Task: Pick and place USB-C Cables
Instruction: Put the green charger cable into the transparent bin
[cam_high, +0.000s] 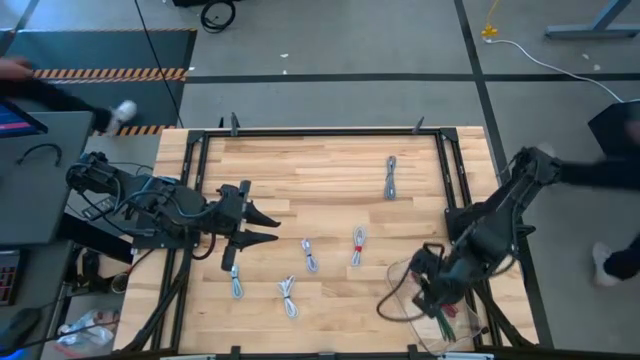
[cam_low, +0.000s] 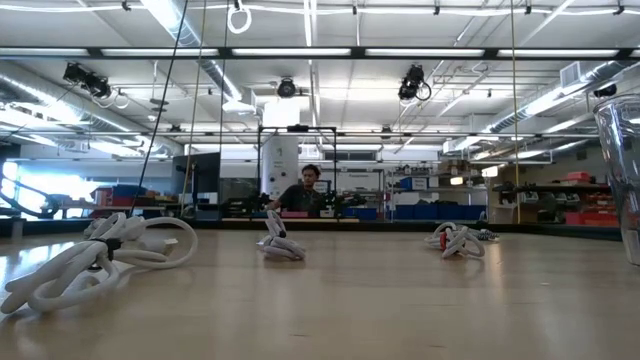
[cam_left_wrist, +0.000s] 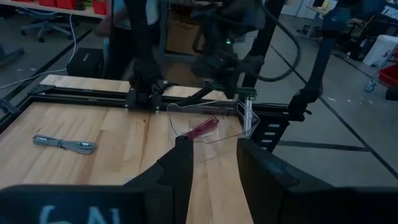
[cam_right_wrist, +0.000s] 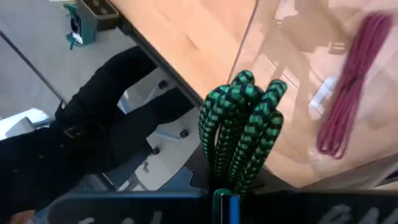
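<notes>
My right gripper (cam_high: 436, 303) is over the clear plastic tray (cam_high: 400, 272) at the table's near right corner, shut on a green-and-black USB-C cable bundle (cam_right_wrist: 241, 130). A purple cable (cam_right_wrist: 348, 93) lies inside the tray. My left gripper (cam_high: 262, 226) hovers open over the left middle of the table and touches nothing. Loose on the wood lie several cables: a grey one (cam_high: 391, 177) toward the far right, a grey one with a red tie (cam_high: 357, 245), a grey one (cam_high: 310, 255), a white one (cam_high: 289, 297) and a grey one (cam_high: 236, 282). My right gripper holds the green cable bundle by one end (cam_right_wrist: 225, 180), pinched between the two fingers; the gripper body hides the contact itself. The bundle's looped end (cam_right_wrist: 249, 87) sticks out beyond the fingers, lifted clear, at the tray's edge.
Black frame rails (cam_high: 450, 170) run along the table's sides and far edge. A person's dark trouser leg shows at the right, beyond the right arm. The low view shows four cables (cam_low: 100, 260) (cam_low: 280, 245) (cam_low: 455, 240) and the tray wall (cam_low: 620, 170).
</notes>
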